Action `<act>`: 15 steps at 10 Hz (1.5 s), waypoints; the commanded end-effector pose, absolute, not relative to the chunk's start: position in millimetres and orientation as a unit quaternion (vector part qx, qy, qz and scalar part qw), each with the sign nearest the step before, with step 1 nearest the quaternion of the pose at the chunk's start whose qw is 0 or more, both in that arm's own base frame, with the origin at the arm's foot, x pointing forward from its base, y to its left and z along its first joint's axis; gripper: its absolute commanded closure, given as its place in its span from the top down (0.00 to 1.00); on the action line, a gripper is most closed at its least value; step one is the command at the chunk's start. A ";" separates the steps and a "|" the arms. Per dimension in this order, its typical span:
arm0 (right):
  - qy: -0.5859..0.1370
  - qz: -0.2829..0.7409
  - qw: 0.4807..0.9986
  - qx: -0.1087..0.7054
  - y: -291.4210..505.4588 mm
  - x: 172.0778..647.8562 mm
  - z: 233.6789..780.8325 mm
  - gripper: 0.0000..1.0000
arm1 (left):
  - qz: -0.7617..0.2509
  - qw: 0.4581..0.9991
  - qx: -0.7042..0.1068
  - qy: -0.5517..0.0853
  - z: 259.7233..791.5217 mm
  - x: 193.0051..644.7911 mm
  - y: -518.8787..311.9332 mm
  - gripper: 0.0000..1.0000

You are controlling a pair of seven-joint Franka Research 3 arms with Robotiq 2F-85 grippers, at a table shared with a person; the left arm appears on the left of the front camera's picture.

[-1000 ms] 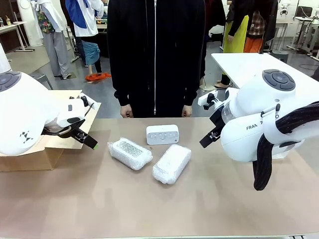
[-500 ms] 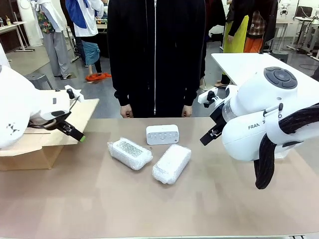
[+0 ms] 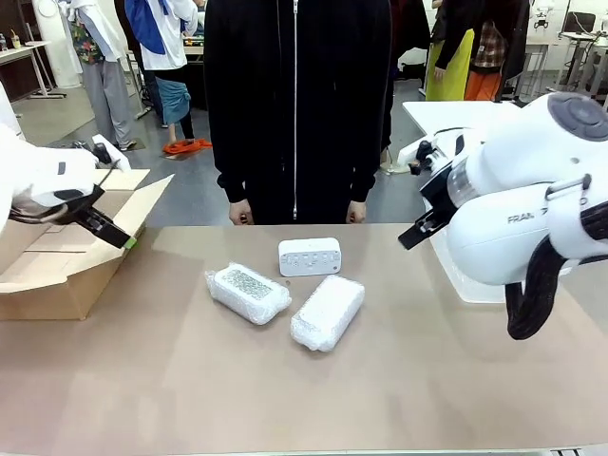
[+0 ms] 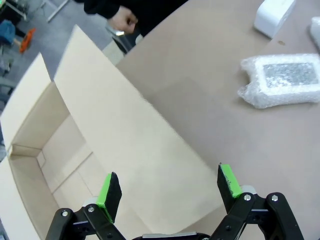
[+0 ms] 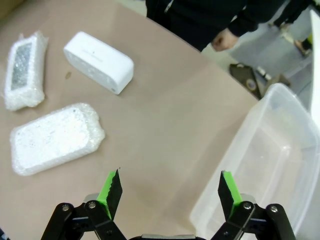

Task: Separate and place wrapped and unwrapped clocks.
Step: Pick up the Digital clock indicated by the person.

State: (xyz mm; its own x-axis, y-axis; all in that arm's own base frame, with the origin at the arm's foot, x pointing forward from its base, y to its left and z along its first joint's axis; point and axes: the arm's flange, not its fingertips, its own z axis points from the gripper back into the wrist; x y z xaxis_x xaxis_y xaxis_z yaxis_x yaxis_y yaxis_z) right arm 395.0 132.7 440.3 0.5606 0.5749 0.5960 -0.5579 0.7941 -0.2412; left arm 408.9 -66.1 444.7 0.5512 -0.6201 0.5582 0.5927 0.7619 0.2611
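both arms swung outward since a second ago. bare clock [image 3: 310, 256] (smooth hard plastic, rounded) lies crosswise mid-table. left wrapped clock [image 3: 247, 293] and right wrapped clock [image 3: 328, 312] sit just nearer, both diagonal, in crinkly bubble wrap. left gripper [image 4: 170, 185] is over the cardboard box [image 3: 57, 275], jaws apart. right gripper [image 5: 170, 187] is beside the clear bin [image 5: 280, 150], jaws apart, and looks nearer the bare one.

The right arm hides most of the clear bin [image 3: 446, 287], and the cardboard box [image 3: 57, 285] runs off the front view's left edge. The left wrist view clips the bare clock [image 4: 272, 15] at its top edge; the sliver beside it is perhaps a wrapped clock [image 4: 316, 30].
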 end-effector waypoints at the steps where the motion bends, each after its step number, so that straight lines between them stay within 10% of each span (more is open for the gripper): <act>1: -0.350 0.334 0.875 -0.018 108.1 390.6 452.6 1.00 | -0.391 0.854 -0.020 -0.343 434.8 333.9 -42.9 1.00; 15: -0.392 0.539 0.735 0.129 -52.3 518.4 465.6 1.00 | -0.474 0.784 -0.067 -0.395 505.8 369.7 144.2 1.00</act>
